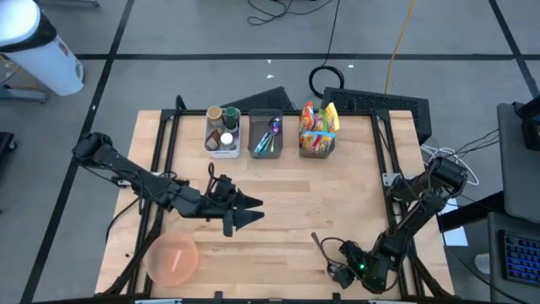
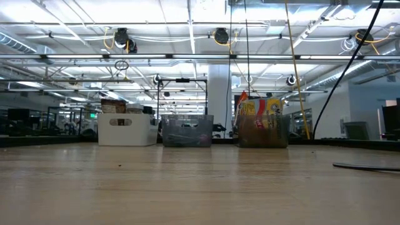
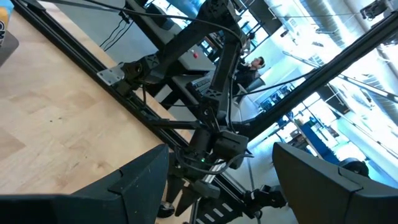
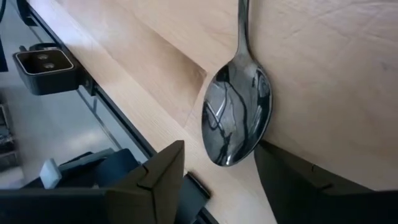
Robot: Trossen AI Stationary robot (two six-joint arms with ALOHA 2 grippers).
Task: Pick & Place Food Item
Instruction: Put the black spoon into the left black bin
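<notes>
The food items are bright snack packets (image 1: 317, 127) standing in a clear bin at the table's far side, also seen in the low view (image 2: 262, 119). No gripper is near them. A metal spoon (image 4: 236, 115) lies flat on the wood near the table's front right (image 1: 317, 244). My right gripper (image 4: 217, 186) is open and slants down at it, one finger on either side of the tip of the spoon's bowl. My left gripper (image 1: 253, 213) hangs level above the table's middle left, open with nothing between its fingers (image 3: 217, 186). My right gripper stands with the tip of the spoon's bowl (image 4: 229, 158) between its two open fingers, coming slanting down from the table's near right. The spoon lies flat on the table. I cannot tell whether either finger touches it.
A pink bowl (image 1: 173, 257) sits at the front left. A white bin of jars (image 1: 223, 133) and a grey bin of utensils (image 1: 267, 135) stand beside the snack bin at the far side. Black frame rails (image 1: 160, 160) run along the table's left and right sides.
</notes>
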